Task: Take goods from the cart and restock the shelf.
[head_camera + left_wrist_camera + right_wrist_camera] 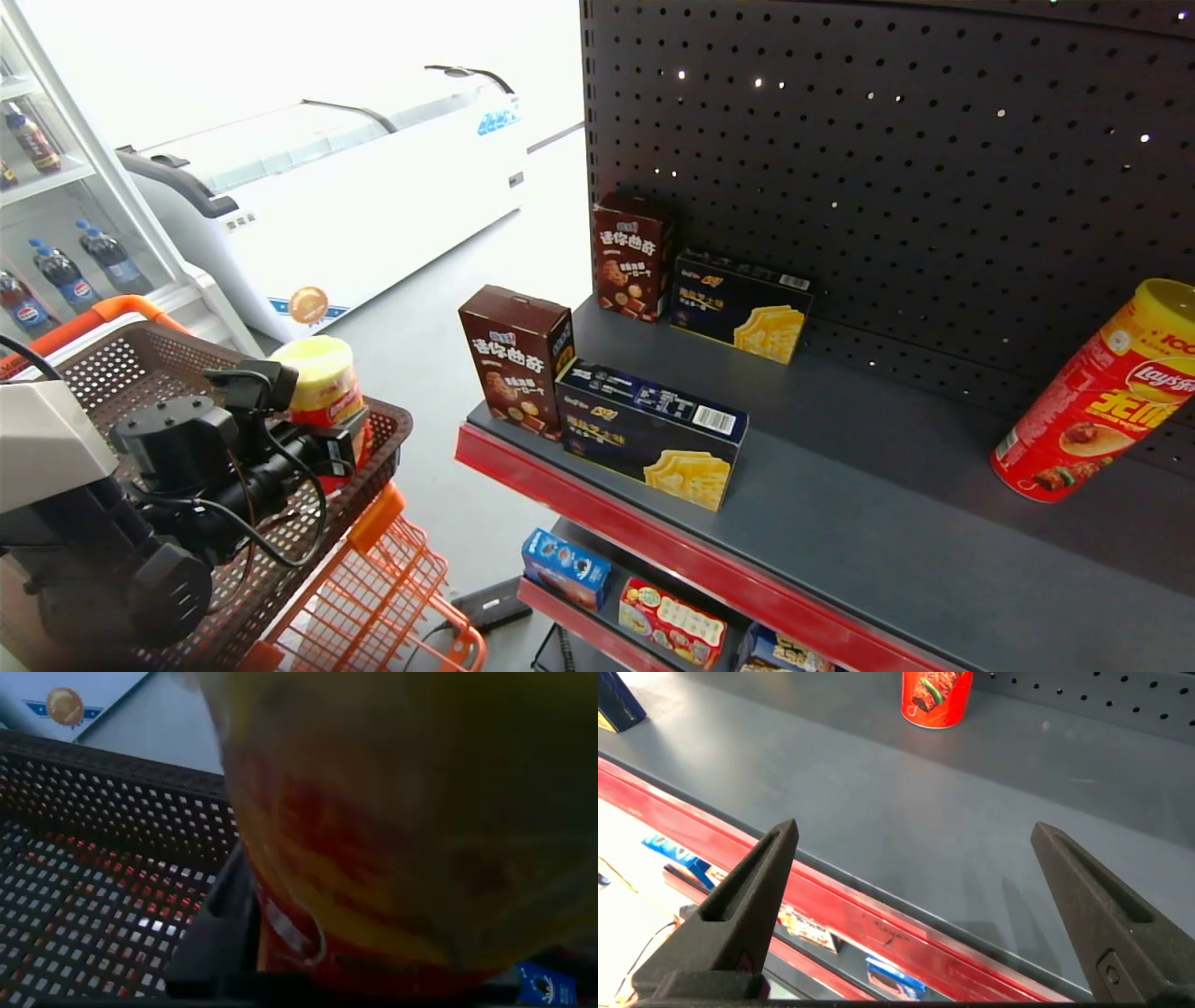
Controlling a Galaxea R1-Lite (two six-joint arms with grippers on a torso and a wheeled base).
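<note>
left gripper was on the near left, over the brown basket that sat on top of the orange cart. its fingers were around the middle of a red can with a yellow lid, upright with the top above the basket rim. from the left wrist the can sat right up against the camera, with the basket's mesh wall behind it.

right gripper hung over the near edge of the grey shelf, just above its red front strip. its fingers were spread wide with nothing between them, and they weren't touching the shelf.

stuff on the shelf:
- a brown box at the near left corner, with a blue box touching it on the right
- a second brown box far back by the pegboard, with a second blue box right beside it
- a second can at the right end, close to the pegboard and well apart from the boxes. it looked tilted from the head camera, but couldn't tell if it was actually leaning on the board. its base showed from the right wrist too.

a lower shelf under this one held a few small packs. a white freezer stood across the floor on the far left.
</note>
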